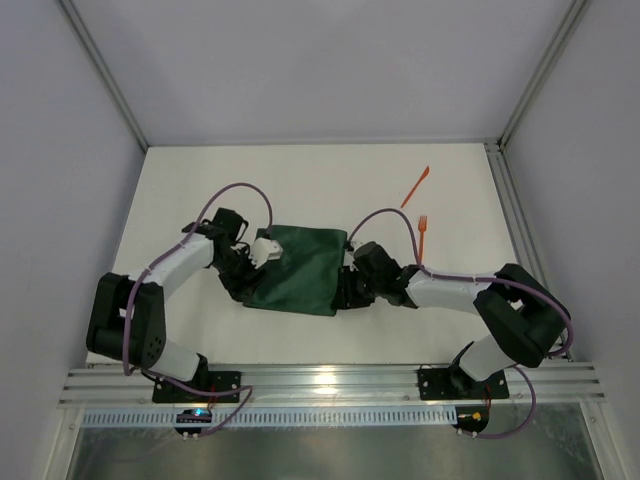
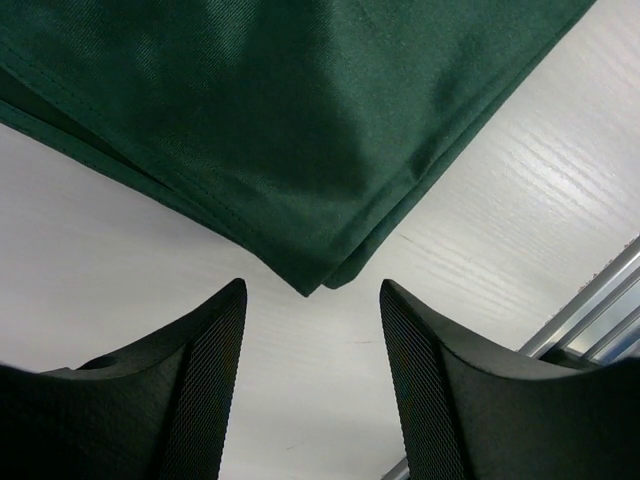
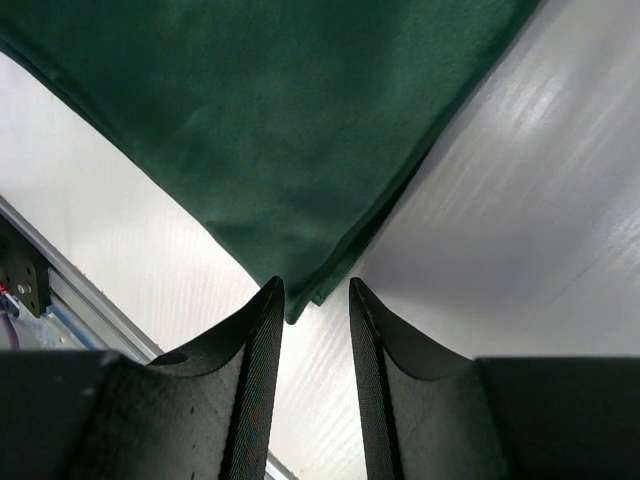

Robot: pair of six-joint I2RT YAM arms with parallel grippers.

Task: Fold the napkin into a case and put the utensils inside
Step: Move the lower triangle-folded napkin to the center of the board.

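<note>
The dark green napkin (image 1: 298,268) lies folded into a layered rectangle in the middle of the table. My left gripper (image 1: 245,292) sits at its near left corner. In the left wrist view that gripper (image 2: 312,288) is open, the layered napkin corner (image 2: 300,180) ending just at its fingertips and untouched. My right gripper (image 1: 343,297) is at the near right corner. Seen from its own wrist, the right gripper (image 3: 315,285) is narrowly open with the tip of the napkin (image 3: 280,150) poking between its fingertips, unclamped. Both orange utensils lie at the far right: a fork (image 1: 422,238) and a pointed piece (image 1: 415,187).
Aluminium rails (image 1: 330,382) run along the table's near edge, close behind both grippers; one also shows in the left wrist view (image 2: 600,300). Grey walls enclose the table on the left, right and back. Purple cables loop over both arms.
</note>
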